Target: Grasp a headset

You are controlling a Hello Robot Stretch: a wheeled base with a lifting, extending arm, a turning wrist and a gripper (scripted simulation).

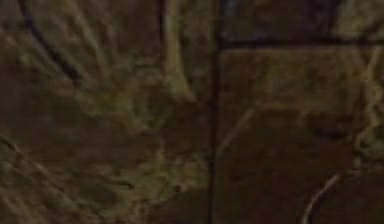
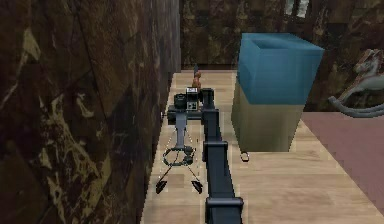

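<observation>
**Brown marble close ahead, headset not picked out**

Dark brown marbled wall [image 1: 110, 110], veined in dull yellow and cut by a black seam, sits right up against my forward view. The same glossy stone runs down the arm side view's left. My dark square-bar arm [image 2: 215, 165] lies over the pale wooden plank floor [image 2: 280, 185]. The tool [image 2: 180, 186], with its thin wiry fingers, hangs near the wall's foot with bare floor behind it, so I judge it holds nothing. It is spread open.

Beyond stands a boxy block [image 2: 272, 85] with a matte blue top and a tan base. I cannot identify a headset. The grey curved band [image 2: 358, 97] above a mauve rug [image 2: 345, 150] at the right edge, well apart from the tool, is a rocking horse's rocker.

My worry is that turning the base this close could scrape the arm or tool along the wall. Extending without a confirmed target could also clip the block.
</observation>
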